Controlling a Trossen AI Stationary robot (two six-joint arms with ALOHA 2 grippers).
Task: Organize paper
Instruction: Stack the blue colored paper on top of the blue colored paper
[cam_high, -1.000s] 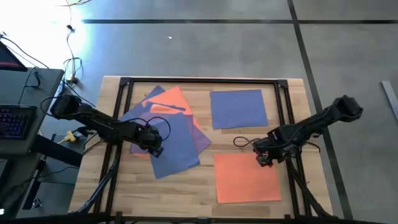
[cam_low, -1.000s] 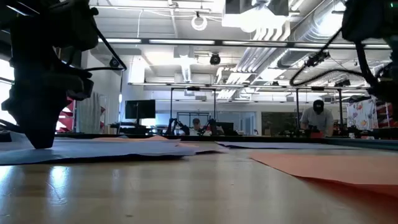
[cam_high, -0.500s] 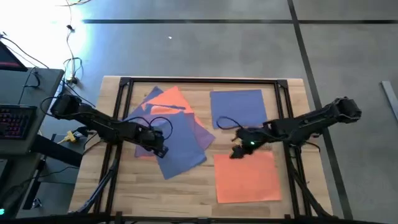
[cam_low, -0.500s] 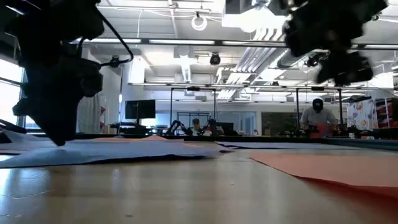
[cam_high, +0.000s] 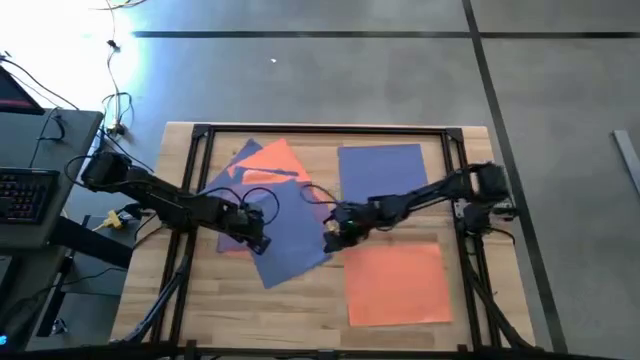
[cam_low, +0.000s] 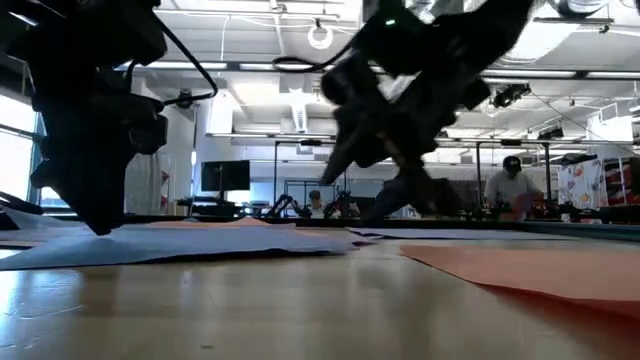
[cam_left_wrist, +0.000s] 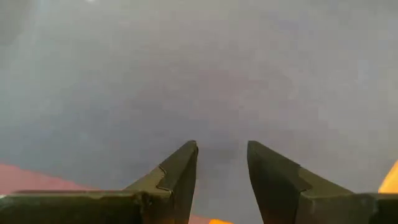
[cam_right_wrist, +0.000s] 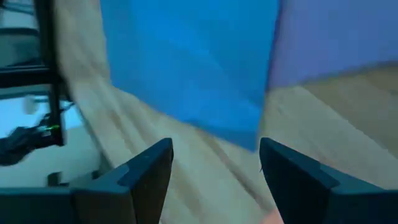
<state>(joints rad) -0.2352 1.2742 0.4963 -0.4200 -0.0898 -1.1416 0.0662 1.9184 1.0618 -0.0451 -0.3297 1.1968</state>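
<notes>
Pressing blue sheet, left gripper, jaws slightly apart; right gripper spread nearby.

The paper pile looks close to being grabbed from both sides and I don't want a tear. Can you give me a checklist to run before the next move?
1. Left gripper down on the big blue sheet: ok.
2. Right gripper open: ok, wide gap in its wrist view.
3. Right gripper at the pile's right edge: ok.
4. Right gripper touching paper: cannot tell.
5. Separate orange sheet clear of both grippers: ok.
6. Separate blue sheet lying flat: ok.
</notes>
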